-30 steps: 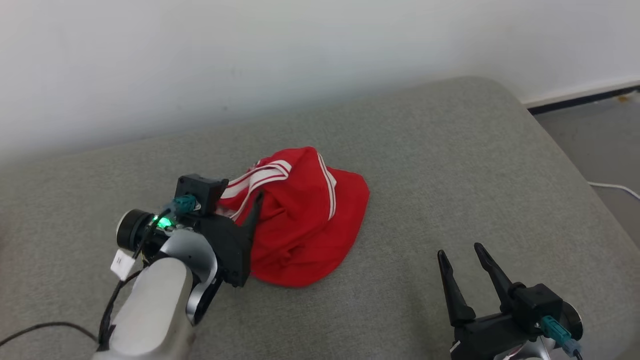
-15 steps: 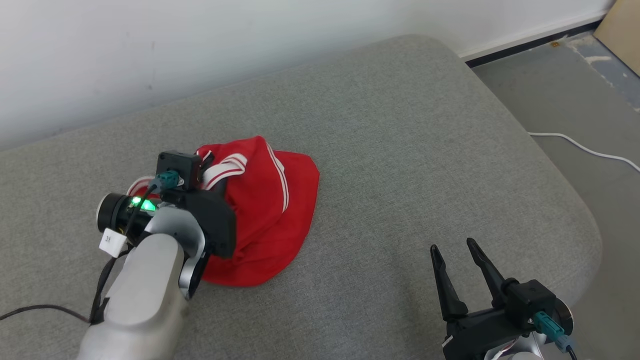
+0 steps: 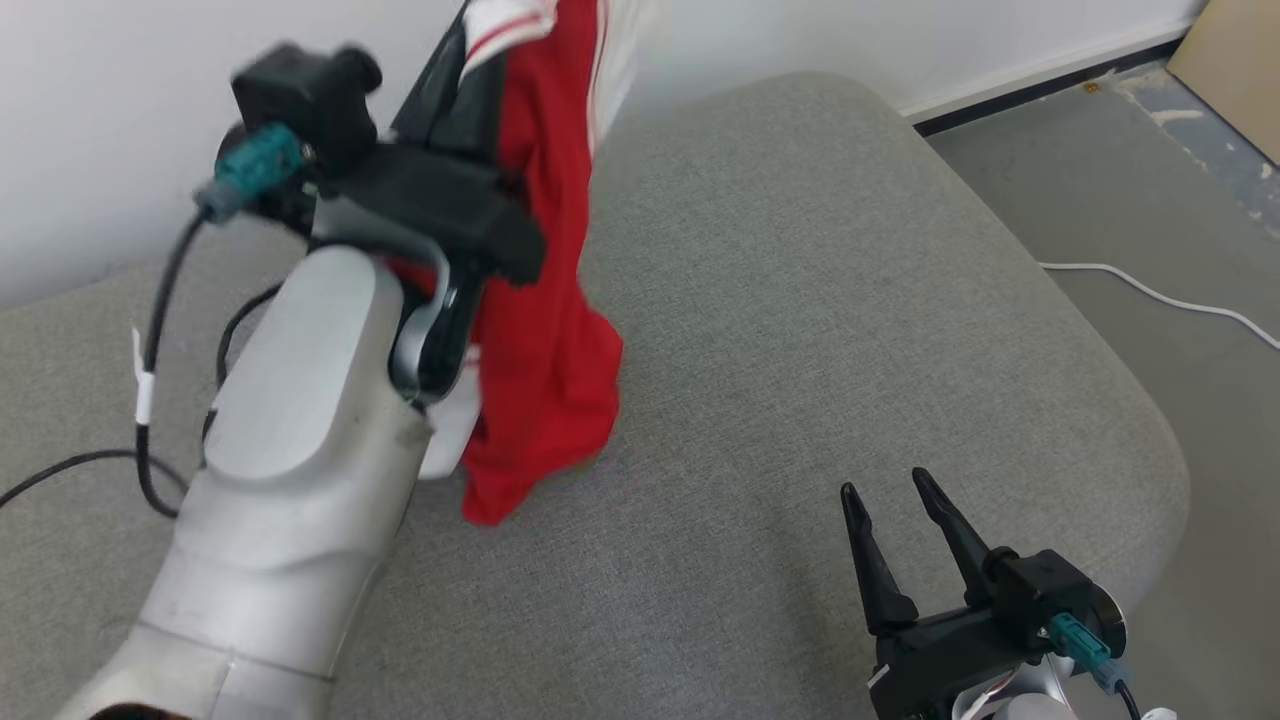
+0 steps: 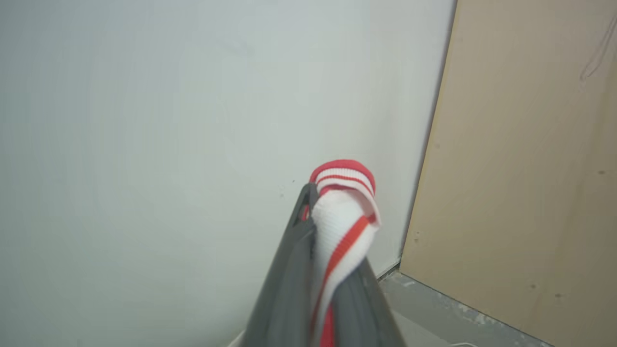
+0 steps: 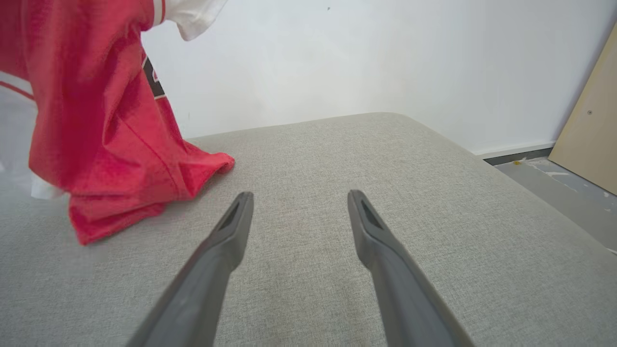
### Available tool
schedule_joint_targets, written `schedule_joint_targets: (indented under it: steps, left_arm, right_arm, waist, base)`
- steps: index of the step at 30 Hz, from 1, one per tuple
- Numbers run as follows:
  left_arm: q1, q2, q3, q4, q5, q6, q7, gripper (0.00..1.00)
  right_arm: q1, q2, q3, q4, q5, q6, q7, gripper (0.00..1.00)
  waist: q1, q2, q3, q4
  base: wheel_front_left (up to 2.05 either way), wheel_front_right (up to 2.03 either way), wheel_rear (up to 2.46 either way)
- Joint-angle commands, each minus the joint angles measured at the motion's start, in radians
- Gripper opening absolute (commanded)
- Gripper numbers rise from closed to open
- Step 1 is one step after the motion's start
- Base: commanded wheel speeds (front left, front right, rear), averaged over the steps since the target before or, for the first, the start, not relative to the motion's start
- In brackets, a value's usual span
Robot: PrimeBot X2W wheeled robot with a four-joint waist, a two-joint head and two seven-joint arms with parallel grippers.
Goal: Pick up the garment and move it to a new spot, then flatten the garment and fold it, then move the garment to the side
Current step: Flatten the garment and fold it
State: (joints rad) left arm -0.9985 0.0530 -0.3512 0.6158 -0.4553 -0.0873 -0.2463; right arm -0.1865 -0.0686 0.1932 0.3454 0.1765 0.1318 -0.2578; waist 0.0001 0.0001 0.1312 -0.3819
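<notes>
The garment (image 3: pixel 535 300) is red with white striped trim. It hangs from my raised left gripper (image 3: pixel 470 30), which is shut on its ribbed trim (image 4: pixel 344 212). The lower end of the garment (image 5: pixel 111 159) still rests on the grey cushion (image 3: pixel 820 330). My right gripper (image 3: pixel 885 520) stands open low at the front right, nothing between its fingers (image 5: pixel 231 231), a little to the right of the hanging cloth.
A white wall (image 3: pixel 120 120) rises behind the cushion. The cushion's rounded right edge (image 3: pixel 1150 430) drops to a grey floor with a white cable (image 3: pixel 1150 295). A tan board (image 4: pixel 520 159) leans against the wall at the far right.
My left gripper closed on the garment's striped trim and lifted it high off the cushion. The head camera also shifted. The right gripper stayed open.
</notes>
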Motion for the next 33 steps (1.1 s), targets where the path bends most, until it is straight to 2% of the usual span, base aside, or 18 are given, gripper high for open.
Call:
schedule_joint_targets:
  steps: [1, 5, 8, 11, 18, 25, 33]
  left_arm:
    - [-0.021, -0.003, -0.023, -0.037, -0.057, -0.006, -0.012, 0.00]
    - [-0.020, 0.000, -0.052, -0.160, -0.232, 0.001, -0.019, 0.00]
    - [0.082, 0.000, -0.039, -0.221, -0.317, 0.028, -0.018, 0.00]
    - [0.213, 0.000, -0.023, -0.233, -0.300, 0.051, -0.018, 0.00]
    - [0.591, 0.003, 0.141, -0.256, -0.313, 0.072, -0.018, 0.00]
    - [0.782, -0.002, 0.258, -0.290, -0.335, 0.088, -0.019, 0.00]
    - [0.895, -0.002, 0.336, -0.298, -0.299, 0.124, -0.019, 0.00]
  right_arm:
    - [-0.007, 0.000, -0.004, 0.002, 0.008, -0.002, -0.005, 1.00]
    - [0.006, -0.002, -0.029, 0.001, 0.005, -0.002, -0.007, 1.00]
    - [0.017, 0.001, -0.043, -0.005, 0.005, -0.002, -0.007, 1.00]
    - [0.025, 0.003, -0.057, -0.011, -0.001, -0.002, -0.007, 1.00]
    - [0.036, -0.003, -0.064, -0.019, -0.012, -0.002, -0.008, 1.00]
    - [0.042, -0.008, -0.056, -0.023, -0.012, -0.002, 0.001, 1.00]
    - [0.044, -0.013, -0.043, -0.025, -0.003, -0.002, 0.009, 1.00]
  waist:
    - [-0.0001, -0.0001, 0.002, 0.000]
    - [-0.0001, -0.0001, 0.008, 0.027]
    - [-0.0001, -0.0001, 0.011, 0.066]
    - [-0.0001, -0.0001, 0.011, 0.122]
    - [-0.0001, -0.0001, -0.009, 0.238]
    - [-0.0001, -0.0001, -0.033, 0.308]
    - [-0.0001, -0.0001, -0.051, 0.324]
  base:
    - [0.00, 0.00, 0.00]
    - [0.00, 0.00, 0.00]
    - [0.00, 0.00, 0.00]
    - [0.00, 0.00, 0.00]
    - [0.00, 0.00, 0.00]
    - [0.00, 0.00, 0.00]
    - [0.00, 0.00, 0.00]
